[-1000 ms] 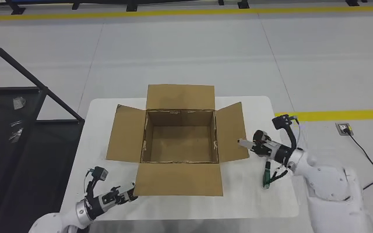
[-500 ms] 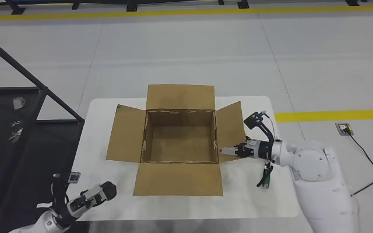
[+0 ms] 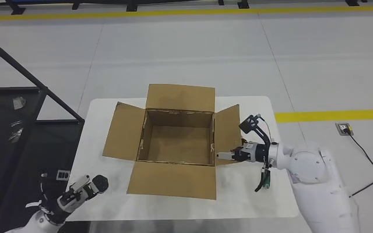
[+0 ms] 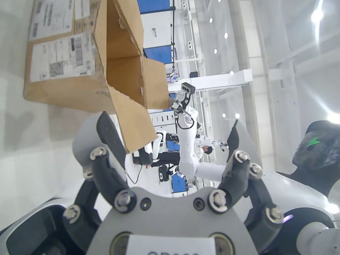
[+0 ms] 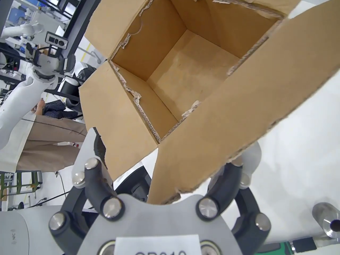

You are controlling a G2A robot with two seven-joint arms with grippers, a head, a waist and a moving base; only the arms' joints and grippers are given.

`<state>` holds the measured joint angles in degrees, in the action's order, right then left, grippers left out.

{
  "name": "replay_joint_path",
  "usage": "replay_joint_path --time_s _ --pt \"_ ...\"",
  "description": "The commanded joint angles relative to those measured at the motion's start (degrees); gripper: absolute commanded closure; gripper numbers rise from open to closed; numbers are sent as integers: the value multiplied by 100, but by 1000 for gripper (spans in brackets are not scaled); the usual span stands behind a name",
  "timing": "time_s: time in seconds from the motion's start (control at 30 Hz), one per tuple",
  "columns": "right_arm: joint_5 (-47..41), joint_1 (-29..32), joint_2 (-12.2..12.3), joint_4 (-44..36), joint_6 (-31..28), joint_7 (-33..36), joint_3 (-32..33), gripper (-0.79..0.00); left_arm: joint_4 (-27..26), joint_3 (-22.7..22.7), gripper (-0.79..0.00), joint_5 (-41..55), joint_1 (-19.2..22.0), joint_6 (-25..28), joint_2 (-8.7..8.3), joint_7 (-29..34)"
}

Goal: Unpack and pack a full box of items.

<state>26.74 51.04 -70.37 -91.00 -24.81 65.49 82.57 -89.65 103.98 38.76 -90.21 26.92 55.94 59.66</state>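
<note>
Your box (image 3: pixel 172 181) sits open mid-table (image 3: pixel 247 201), nothing inside. Your right gripper (image 3: pixel 222 156) straddles the edge of the right flap (image 3: pixel 229 129), fingers spread, not clamped. Your left gripper (image 3: pixel 97 183) hangs off the table's near left corner, released and holding nothing.

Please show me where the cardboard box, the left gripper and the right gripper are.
cardboard box (image 3: pixel 175 145): top view, bare inner floor.
left gripper (image 4: pixel 169 123): left wrist view, midway between fingertips.
right gripper (image 3: pixel 224 156): top view, midway between fingertips.
</note>
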Motion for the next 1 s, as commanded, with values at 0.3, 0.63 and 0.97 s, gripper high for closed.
replay_joint_path --time_s 0.3,0.63,0.97 --pt "514 1081 153 -1198 372 -621 763 -785 -87 -706 -785 -1564 414 -412 5 -323" --pt "831 1331 170 -1314 920 -1079 782 -785 53 -1163 0 -2019 819 -487 30 -492" --pt "1290 1473 313 -997 1893 -482 1233 -785 78 -1267 0 -1978 844 -326 25 -382"
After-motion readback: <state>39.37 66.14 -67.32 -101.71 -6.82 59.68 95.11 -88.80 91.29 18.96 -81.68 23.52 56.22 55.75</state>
